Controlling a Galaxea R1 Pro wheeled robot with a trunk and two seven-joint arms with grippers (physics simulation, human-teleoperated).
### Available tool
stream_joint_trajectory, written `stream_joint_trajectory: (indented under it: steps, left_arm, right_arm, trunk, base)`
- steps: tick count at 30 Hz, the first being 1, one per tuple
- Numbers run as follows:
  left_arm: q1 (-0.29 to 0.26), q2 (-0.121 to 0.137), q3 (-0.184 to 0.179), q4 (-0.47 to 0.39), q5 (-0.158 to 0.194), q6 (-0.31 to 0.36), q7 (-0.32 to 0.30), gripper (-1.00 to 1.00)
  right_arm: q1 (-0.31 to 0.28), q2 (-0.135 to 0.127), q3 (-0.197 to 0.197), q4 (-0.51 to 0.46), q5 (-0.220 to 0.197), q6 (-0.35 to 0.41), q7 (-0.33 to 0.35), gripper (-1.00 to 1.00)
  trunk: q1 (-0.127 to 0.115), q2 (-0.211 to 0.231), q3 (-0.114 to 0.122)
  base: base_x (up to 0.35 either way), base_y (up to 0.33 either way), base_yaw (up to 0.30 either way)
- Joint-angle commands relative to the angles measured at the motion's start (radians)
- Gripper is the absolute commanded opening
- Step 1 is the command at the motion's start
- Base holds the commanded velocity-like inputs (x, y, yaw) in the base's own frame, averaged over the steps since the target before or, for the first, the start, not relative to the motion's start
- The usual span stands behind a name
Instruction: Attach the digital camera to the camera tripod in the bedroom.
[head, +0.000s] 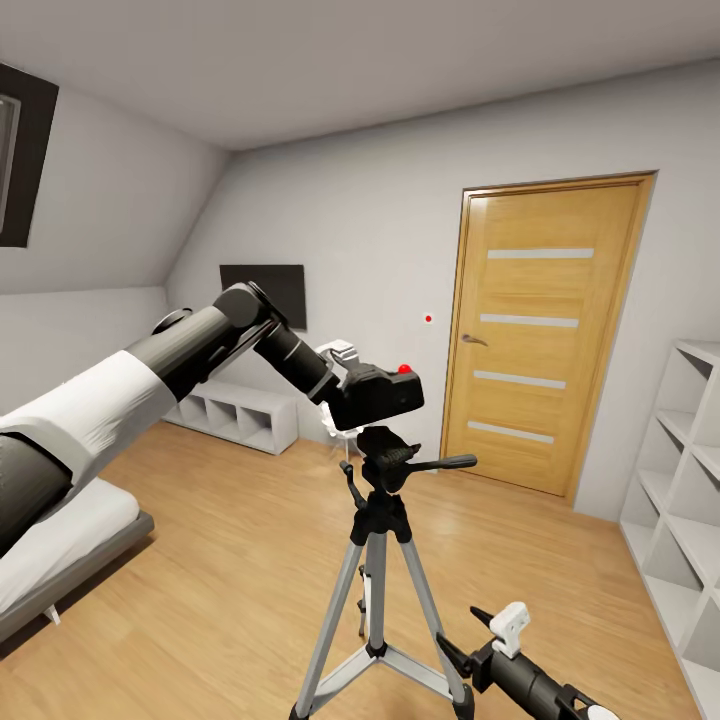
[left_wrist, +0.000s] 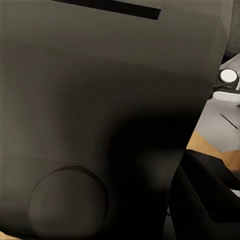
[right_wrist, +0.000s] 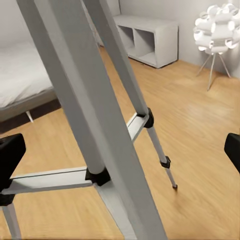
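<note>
A: Holding the camera (head: 378, 393) just above the tripod (head: 380, 560) head, left claw (head: 335, 395) pinching it from the left side. Red button on top, body looks level.

B: Touching the head yet?

A: Can't tell, very close, maybe a sliver of gap. The left wrist view is mostly the camera's black body, no help.

B: So how to do it well?

A: Centre the base over the black head, keep it level, lower straight down slowly. Don't bump the side handle (head: 440, 463) on the right.

B: Right claw (head: 490, 640)?

A: Low, near the right tripod leg (right_wrist: 85, 115), fingers spread, holding nothing. Could steady the leg if the stand wobbles.

B: Room?

A: Bedroom, oak door (head: 545, 330) far right.
</note>
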Motion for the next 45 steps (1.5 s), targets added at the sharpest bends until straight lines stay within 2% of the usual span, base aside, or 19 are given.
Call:
stream_joint_trajectory:
  steps: [1, 5, 9, 14, 17, 22, 28, 31, 41, 45]
  left_arm:
    - [-0.001, -0.002, -0.004, -0.001, 0.002, 0.008, -0.003, -1.0]
    - [-0.001, -0.004, -0.004, -0.001, 0.002, 0.008, -0.003, -1.0]
    - [-0.001, -0.003, -0.007, -0.001, 0.002, 0.008, -0.003, -1.0]
    - [-0.001, -0.003, -0.009, -0.001, 0.002, 0.008, -0.003, -1.0]
    - [-0.001, -0.003, -0.011, -0.001, 0.002, 0.008, -0.003, -1.0]
    - [-0.001, -0.001, -0.012, -0.001, 0.002, 0.008, -0.003, -1.0]
    - [-0.001, -0.001, -0.021, -0.001, 0.002, 0.008, -0.003, -1.0]
    - [-0.001, 0.0, -0.025, -0.001, 0.002, 0.008, -0.003, -1.0]
    - [-0.001, 0.0, -0.03, -0.001, 0.002, 0.008, -0.003, -1.0]
    - [-0.001, 0.0, -0.03, -0.001, 0.002, 0.008, -0.003, -1.0]
  right_arm:
    - [-0.001, 0.002, 0.013, 0.002, -0.008, 0.0, -0.009, 1.0]
    - [-0.001, 0.012, 0.016, 0.002, -0.007, 0.002, -0.037, 1.0]
    - [-0.014, 0.035, 0.018, 0.002, -0.004, 0.005, -0.079, 1.0]
    - [-0.022, 0.051, 0.019, 0.002, -0.002, 0.006, -0.095, 1.0]
    - [-0.032, 0.074, 0.019, 0.002, 0.0, 0.006, -0.101, 1.0]
    - [-0.044, 0.094, 0.019, 0.002, 0.026, 0.007, -0.115, 1.0]
    - [-0.06, 0.126, 0.019, 0.002, 0.097, 0.009, -0.146, 1.0]
    - [-0.064, 0.133, 0.019, 0.002, 0.116, 0.01, -0.152, 1.0]
    - [-0.091, 0.163, 0.019, 0.009, 0.137, 0.021, -0.179, 1.0]
    - [-0.101, 0.17, 0.019, 0.012, 0.138, 0.056, -0.186, 1.0]
  trunk:
    - [0.0, -0.001, 0.0]
    - [0.0, -0.001, 0.0]
    - [0.0, -0.001, 0.0]
    - [0.0, -0.001, 0.0]
    - [0.0, -0.001, 0.0]
    - [0.0, -0.001, 0.0]
    - [0.0, -0.001, 0.0]
    - [0.0, -0.001, 0.0]
    - [0.0, -0.001, 0.0]
    - [0.0, -0.001, 0.0]
  base:
    - [0.0, 0.0, 0.0]
    - [0.0, 0.0, 0.0]
    - [0.0, 0.0, 0.0]
    - [0.0, 0.0, 0.0]
    - [0.0, 0.0, 0.0]
    - [0.0, 0.0, 0.0]
    - [0.0, 0.0, 0.0]
    - [0.0, 0.0, 0.0]
    - [0.0, 0.0, 0.0]
    - [0.0, 0.0, 0.0]
